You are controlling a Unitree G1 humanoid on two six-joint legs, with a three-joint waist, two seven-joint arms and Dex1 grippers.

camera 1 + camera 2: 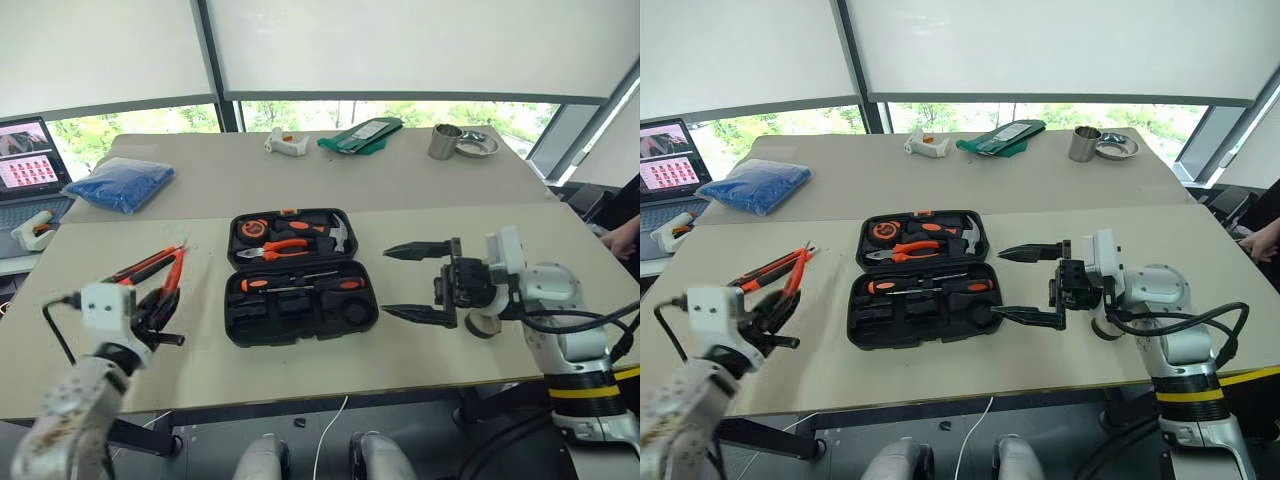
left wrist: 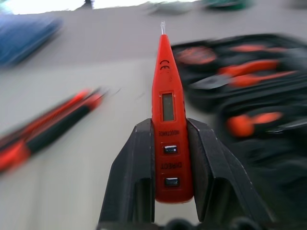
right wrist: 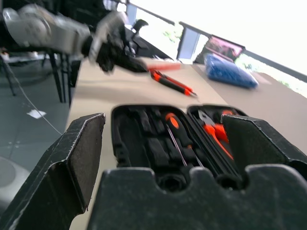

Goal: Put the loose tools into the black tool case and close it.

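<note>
The black tool case lies open in the middle of the desk. Its far half holds a round tape measure, orange-handled pliers and a hammer. Its near half holds two screwdrivers with orange and black handles, lying side by side. Below them are dark, shaped hollows, and it is hard to see what sits in them.

The left pincer is squeezed shut on the tester pen. The pen is small and all orange, with a little window, two metal buttons and a clear tip. It sticks out from between the two black fingers, held up above the desk to the left of the case. In the eye views the pen shows plainly in the pincer.

Just past that pincer, two slim orange-and-black tools lie on the desk, close together. They look blurry in the left wrist view.

The right pincer hangs wide open at the right side of the case, holding nothing. Its fingers point toward the case.

Far back on the desk sit a blue cloth bundle, a green pouch and a metal cup.
</note>
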